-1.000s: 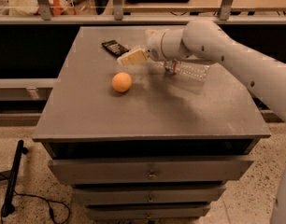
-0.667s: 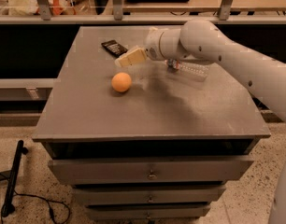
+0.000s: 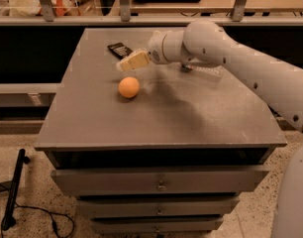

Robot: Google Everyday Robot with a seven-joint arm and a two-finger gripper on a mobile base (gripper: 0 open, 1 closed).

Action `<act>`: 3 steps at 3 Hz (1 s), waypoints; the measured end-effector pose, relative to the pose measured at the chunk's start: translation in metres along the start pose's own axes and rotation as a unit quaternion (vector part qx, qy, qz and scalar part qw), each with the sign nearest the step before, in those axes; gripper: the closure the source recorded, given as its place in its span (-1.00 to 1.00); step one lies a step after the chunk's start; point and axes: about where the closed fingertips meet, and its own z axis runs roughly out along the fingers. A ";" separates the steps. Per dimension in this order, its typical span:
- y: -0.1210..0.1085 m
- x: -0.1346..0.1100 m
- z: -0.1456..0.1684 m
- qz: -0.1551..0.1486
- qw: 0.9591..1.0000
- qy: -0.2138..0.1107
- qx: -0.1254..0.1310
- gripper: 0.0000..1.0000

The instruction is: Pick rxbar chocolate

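The rxbar chocolate (image 3: 119, 49) is a small flat black bar lying on the grey table top (image 3: 156, 108) toward the far left. My gripper (image 3: 127, 63) reaches in from the right on a white arm. Its pale fingers hang just in front of and right of the bar, above the table. An orange ball (image 3: 128, 87) sits on the table just below the gripper. A clear plastic water bottle (image 3: 203, 72) lies on its side behind the arm, partly hidden by it.
The table is a grey cabinet with drawers (image 3: 159, 182) below. A railing and shelf (image 3: 141, 19) run behind the far edge. A black cable and stand (image 3: 13, 192) lie on the floor at the left.
The gripper has shifted slightly left, closer to the black bar. The ball, bar and bottle have not moved.
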 end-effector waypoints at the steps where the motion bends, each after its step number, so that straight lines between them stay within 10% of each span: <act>1: 0.002 0.002 0.013 0.000 1.000 0.011 -0.007 -1.00; 3: -0.007 0.003 0.032 0.024 1.000 0.009 -0.003 -1.00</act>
